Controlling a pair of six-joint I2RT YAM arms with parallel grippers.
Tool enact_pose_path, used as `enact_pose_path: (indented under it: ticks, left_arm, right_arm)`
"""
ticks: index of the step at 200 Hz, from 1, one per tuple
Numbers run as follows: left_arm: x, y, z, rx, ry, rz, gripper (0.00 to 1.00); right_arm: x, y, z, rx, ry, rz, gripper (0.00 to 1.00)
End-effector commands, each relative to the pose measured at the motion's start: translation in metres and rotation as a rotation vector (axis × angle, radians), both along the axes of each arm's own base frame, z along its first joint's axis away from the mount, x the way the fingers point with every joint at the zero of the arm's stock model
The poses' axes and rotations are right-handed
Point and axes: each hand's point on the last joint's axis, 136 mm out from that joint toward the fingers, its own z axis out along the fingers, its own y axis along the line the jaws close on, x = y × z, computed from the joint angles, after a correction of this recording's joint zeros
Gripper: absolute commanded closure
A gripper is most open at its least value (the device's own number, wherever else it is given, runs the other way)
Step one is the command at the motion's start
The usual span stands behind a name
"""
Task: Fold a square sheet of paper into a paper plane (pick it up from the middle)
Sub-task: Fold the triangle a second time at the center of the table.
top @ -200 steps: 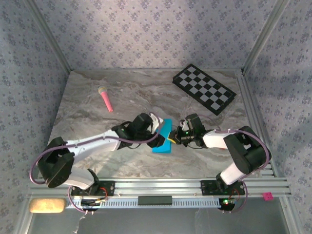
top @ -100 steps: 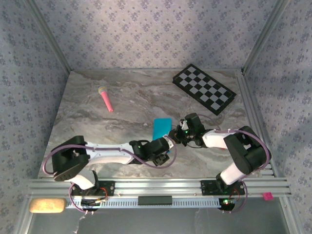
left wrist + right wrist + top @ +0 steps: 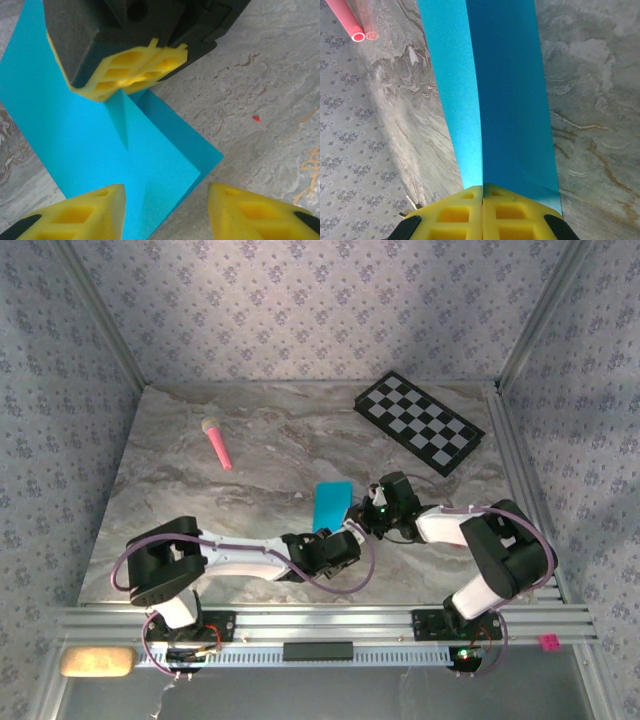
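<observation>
The square sheet of paper (image 3: 331,505) is bright cyan-blue and doubled over along a centre crease, lying mid-table. My right gripper (image 3: 366,519) is shut on the middle of its right edge; in the right wrist view the folded sheet (image 3: 490,90) runs away from the closed gripper (image 3: 482,200). My left gripper (image 3: 345,543) sits just in front of the paper, open. In the left wrist view the gripper (image 3: 167,220) has its fingers straddling one corner of the sheet (image 3: 90,140) without touching it, and the right gripper's yellow fingers (image 3: 127,67) pinch the paper at the top.
A black-and-white checkerboard (image 3: 419,422) lies at the back right. A pink stick (image 3: 217,442) lies at the back left, also at the top left of the right wrist view (image 3: 345,19). The marble table (image 3: 200,500) is walled on three sides.
My left arm has swung from the paper's left side round to its near side and lower. The sheet, earlier half hidden by that arm, now shows folded in the right gripper.
</observation>
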Motion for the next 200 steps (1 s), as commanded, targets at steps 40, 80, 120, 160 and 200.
enact_pose_path:
  ticks: [40, 80, 120, 160, 200]
  left_arm:
    - [0.002, -0.009, 0.007, -0.017, -0.018, -0.006, 0.71]
    - [0.002, -0.009, 0.011, -0.027, -0.019, -0.002, 0.83]
    - [0.001, -0.010, 0.016, -0.048, -0.011, 0.006, 0.96]
    - [-0.002, -0.010, 0.019, -0.095, 0.062, 0.030, 1.00]
    - [-0.004, -0.011, 0.031, -0.279, 0.302, 0.044, 1.00]
  right_arm:
    - [0.002, 0.000, 0.010, 0.005, -0.018, -0.010, 0.93]
    - [0.001, -0.003, 0.008, 0.002, -0.014, -0.014, 0.93]
    - [0.001, -0.005, 0.007, -0.002, -0.014, -0.017, 0.91]
    - [-0.001, -0.020, 0.006, -0.059, -0.025, -0.027, 0.81]
    - [-0.007, -0.057, 0.012, -0.189, -0.065, -0.077, 0.62]
